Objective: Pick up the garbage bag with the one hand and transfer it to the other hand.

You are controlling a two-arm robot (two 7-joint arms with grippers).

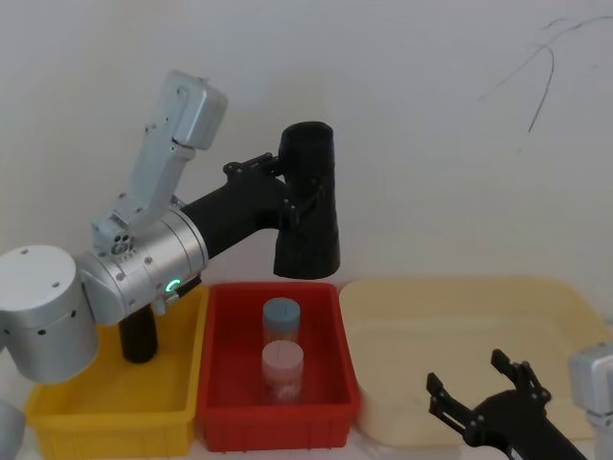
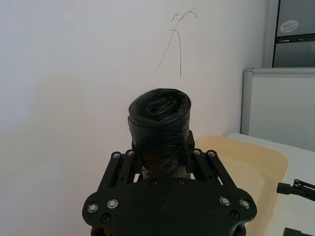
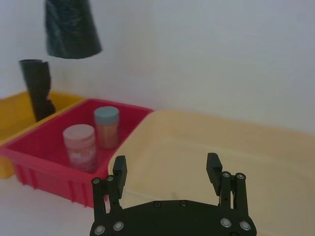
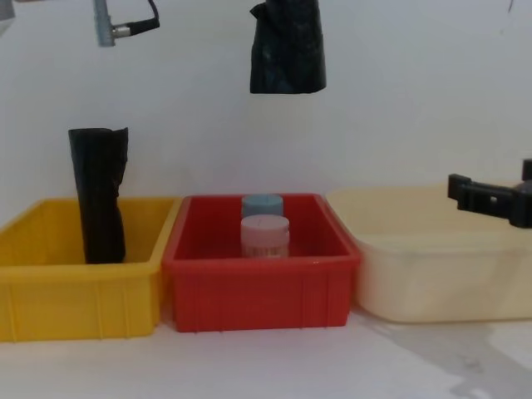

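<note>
3 containers in a row on the table [image 4: 249, 366]: yellow bin [image 4: 75, 299] left, red bin [image 4: 258, 299] middle, cream tub [image 4: 432, 287] right. A slim black roll [image 4: 98, 195] stands upright in the yellow one. The red one holds 2 jars, the pink-lidded jar [image 4: 265, 237] nearer and the blue-lidded jar [image 4: 262, 204] just behind it.

Nothing I can read anywhere, a pale oval sticker [image 2: 288, 25] on the grey cabinet door [image 2: 295, 54] in my left wrist view too small to make out, wrappers on the blue-lidded jar [image 3: 106, 129] and pink-lidded jar [image 3: 79, 147] blurred
</note>
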